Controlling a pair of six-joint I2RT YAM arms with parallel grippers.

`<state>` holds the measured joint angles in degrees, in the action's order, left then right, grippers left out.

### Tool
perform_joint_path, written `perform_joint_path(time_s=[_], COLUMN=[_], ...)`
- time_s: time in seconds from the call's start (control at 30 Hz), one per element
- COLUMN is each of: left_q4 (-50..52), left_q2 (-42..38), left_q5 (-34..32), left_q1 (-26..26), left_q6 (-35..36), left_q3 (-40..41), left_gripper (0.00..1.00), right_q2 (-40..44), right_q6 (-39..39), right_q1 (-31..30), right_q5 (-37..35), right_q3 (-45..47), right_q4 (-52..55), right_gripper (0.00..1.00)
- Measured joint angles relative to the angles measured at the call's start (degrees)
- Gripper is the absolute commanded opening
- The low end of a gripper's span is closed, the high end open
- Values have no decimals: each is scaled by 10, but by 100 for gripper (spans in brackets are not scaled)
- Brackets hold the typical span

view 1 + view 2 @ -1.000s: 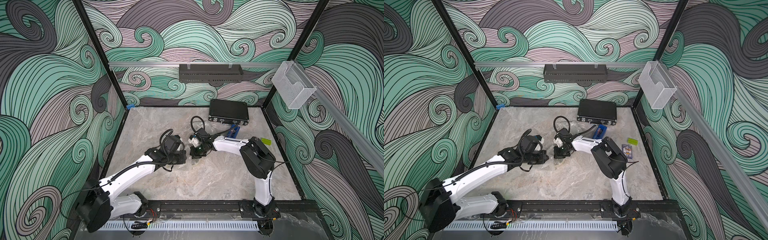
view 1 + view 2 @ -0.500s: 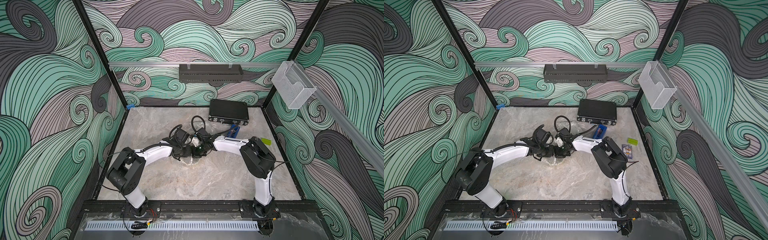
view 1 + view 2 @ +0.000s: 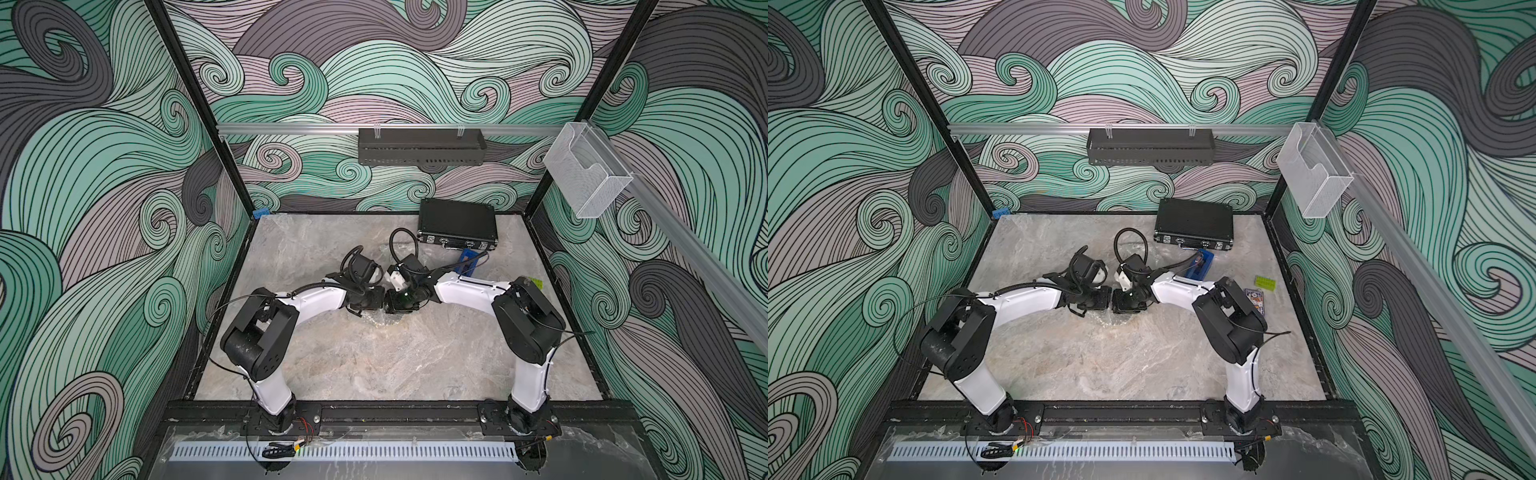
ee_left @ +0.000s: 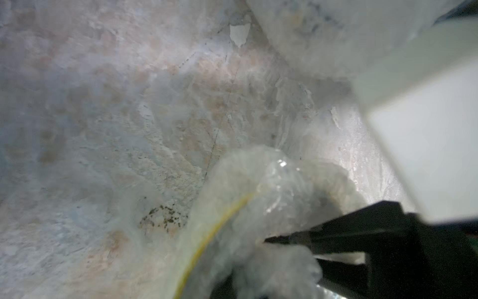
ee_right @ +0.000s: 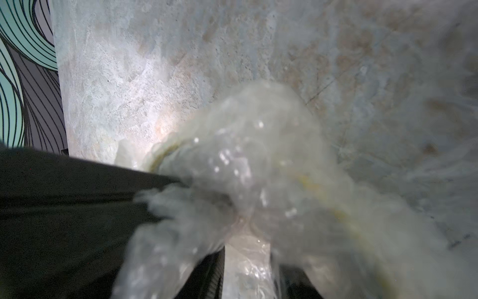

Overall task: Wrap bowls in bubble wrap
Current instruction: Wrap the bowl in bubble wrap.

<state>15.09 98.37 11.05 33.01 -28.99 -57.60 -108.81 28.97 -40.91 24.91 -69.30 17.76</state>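
Marble tabletop (image 3: 374, 365): left fingers (image 3: 358, 311) clenched, right fingers (image 5: 207, 274) parted around bubble wrap (image 5: 245, 160) covering bowl (image 4: 207, 240)

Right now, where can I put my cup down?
Bare: the table's front, between the left arm and right arm, and its back left. Crowded: the middle around the wrap, and back right by the case.
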Motion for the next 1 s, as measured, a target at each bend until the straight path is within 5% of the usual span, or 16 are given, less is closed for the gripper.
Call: perform_joint_path(time_s=[0.23,0.5,0.9,1.0], left_q4=[-9,-10,-8,1], left_q2=[9,9,7,-3], left_q5=[1,5,9,4], left_q1=[0,0,0,-1], left_q6=[1,1,7,8], left_q3=[3,3,3,3], left_gripper=[0,0,0,8], right_q2=[65,78,28,21], right_q6=[0,5,3,3], right_q1=[10,14,12,12], right_q5=[5,58,32,18], right_q3=[25,43,24,17], right_q4=[9,-26,-4,10], right_gripper=[33,43,22,19])
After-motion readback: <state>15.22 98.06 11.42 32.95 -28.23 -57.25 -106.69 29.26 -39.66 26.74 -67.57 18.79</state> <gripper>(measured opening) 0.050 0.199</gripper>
